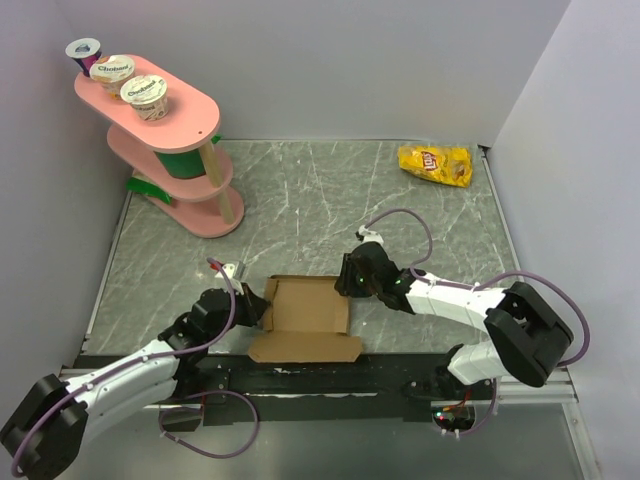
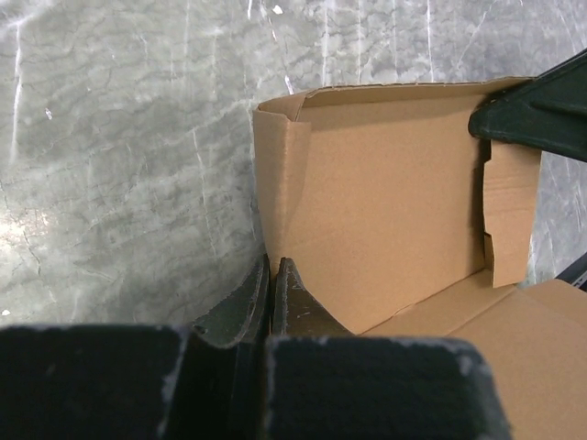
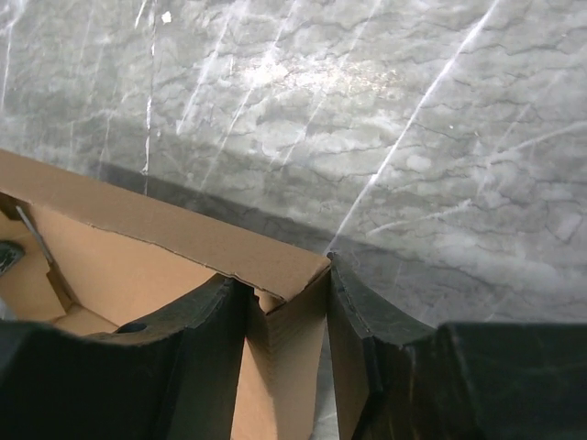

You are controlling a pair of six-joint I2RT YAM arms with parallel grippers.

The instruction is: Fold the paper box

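The paper box (image 1: 305, 305) is plain brown cardboard, half formed, near the table's front edge. Its back and side walls stand up and its front flap (image 1: 305, 347) lies flat. My left gripper (image 1: 258, 308) is at the box's left wall. In the left wrist view (image 2: 271, 266) its jaws are pressed together on that wall's edge (image 2: 385, 202). My right gripper (image 1: 350, 285) is at the box's right wall. In the right wrist view (image 3: 281, 270) one finger is inside and one outside, clamped on the folded corner wall (image 3: 165, 234). The right gripper also shows in the left wrist view (image 2: 537, 110).
A pink tiered stand (image 1: 190, 110) with yogurt cups (image 1: 145, 90) stands at the back left. A yellow chip bag (image 1: 435, 163) lies at the back right. Grey walls close in the marbled table (image 1: 300, 200) on three sides.
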